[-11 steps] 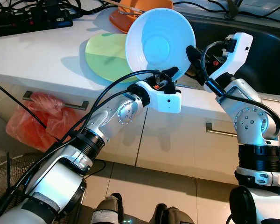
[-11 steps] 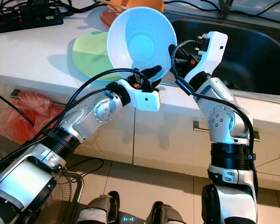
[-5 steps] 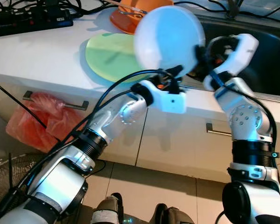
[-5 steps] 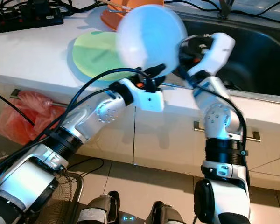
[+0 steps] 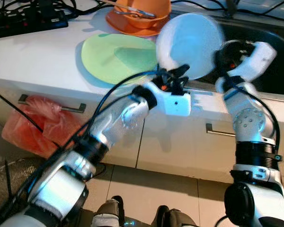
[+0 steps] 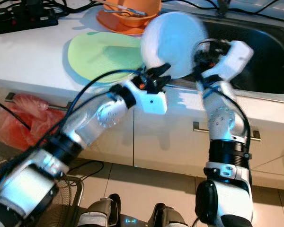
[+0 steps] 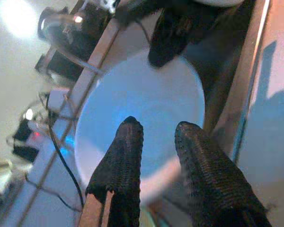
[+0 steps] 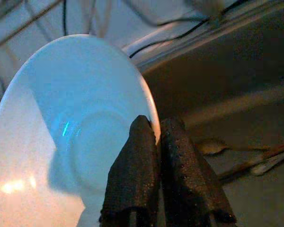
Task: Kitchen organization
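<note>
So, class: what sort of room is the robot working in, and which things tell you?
Most likely a home kitchen: a steel sink set in a white counter, cupboard doors with handles below, and plates and bowls about.

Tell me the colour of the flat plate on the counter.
Light green plate, with a darker green patch; clearest in the left eye view.

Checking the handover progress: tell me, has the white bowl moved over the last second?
Yes. The white bowl has shifted rightward, off the green plate, toward the sink.
</note>
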Controlling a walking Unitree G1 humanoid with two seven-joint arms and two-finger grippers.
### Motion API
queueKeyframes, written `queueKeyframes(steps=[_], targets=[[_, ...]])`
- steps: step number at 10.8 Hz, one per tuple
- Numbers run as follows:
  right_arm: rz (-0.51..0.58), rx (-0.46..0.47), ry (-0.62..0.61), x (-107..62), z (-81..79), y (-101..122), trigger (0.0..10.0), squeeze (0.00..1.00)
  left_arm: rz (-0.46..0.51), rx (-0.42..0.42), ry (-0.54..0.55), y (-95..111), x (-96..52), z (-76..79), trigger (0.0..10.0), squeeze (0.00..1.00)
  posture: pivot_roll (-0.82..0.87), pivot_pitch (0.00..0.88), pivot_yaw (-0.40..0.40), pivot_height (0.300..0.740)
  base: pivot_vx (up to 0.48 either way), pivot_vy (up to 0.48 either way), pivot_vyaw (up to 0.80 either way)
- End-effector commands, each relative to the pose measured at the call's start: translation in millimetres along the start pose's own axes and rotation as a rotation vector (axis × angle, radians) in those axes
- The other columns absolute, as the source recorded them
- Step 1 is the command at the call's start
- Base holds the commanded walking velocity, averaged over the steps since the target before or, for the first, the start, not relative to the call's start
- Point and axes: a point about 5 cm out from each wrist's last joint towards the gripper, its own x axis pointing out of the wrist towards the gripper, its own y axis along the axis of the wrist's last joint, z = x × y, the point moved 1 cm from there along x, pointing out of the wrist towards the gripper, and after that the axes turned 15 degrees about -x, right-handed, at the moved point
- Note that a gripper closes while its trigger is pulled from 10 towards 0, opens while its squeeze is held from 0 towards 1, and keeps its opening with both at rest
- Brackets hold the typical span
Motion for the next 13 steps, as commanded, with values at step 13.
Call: queueKeyframes(steps=[13], targets=[[0.169,-0.368,-0.237,-3.5,42.0,-13,10.0,0.00,-0.081,-1.066,0.125,-24,-44.1,22.9,10.0,0.00,0.18,0.178,-0.054,0.740,0.000,0.000,0.00]])
